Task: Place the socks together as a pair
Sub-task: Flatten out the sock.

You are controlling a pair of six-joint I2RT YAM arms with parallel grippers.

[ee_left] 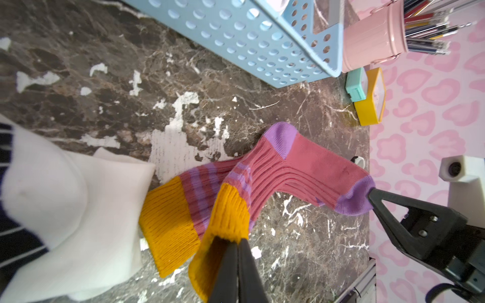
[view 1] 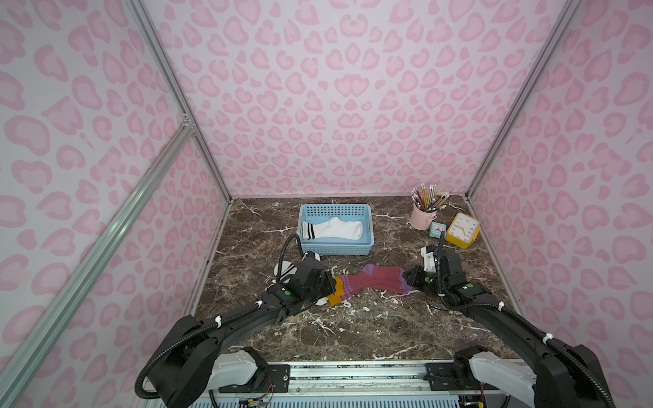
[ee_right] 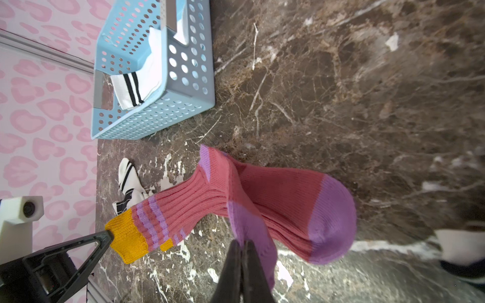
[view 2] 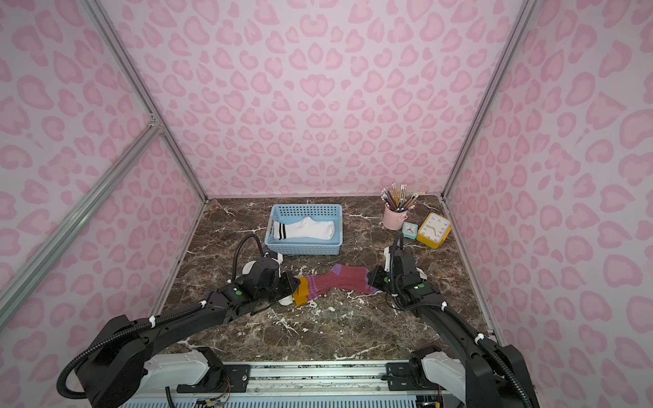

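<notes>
At the left of the marble table [view 1: 353, 335], a white sock with black bands [view 1: 285, 271] lies crumpled, partly hidden under my left arm. Just right of it, my left gripper [view 1: 331, 284] has its jaws pressed together on the mustard cuff of the upper maroon sock [ee_left: 301, 168], as the left wrist view shows closely.

That sock stretches rightward across the middle of the table and rests over the lower maroon sock [ee_left: 168, 223], whose cuff lies flat on the marble just beside the pinched one. The two overlap, heels and legs roughly aligned.

At the sock's right end, my right gripper [view 1: 408, 277] is clamped shut on the purple toe of the upper sock. The lower sock's purple toe lies free beside it.

Behind the socks stands a blue basket [view 1: 335, 251] with another white banded sock [view 1: 335, 229] inside. Farther right stand a pink pencil cup [view 1: 420, 219], a small teal clock [view 1: 437, 230] and a yellow clock [view 1: 463, 229].
</notes>
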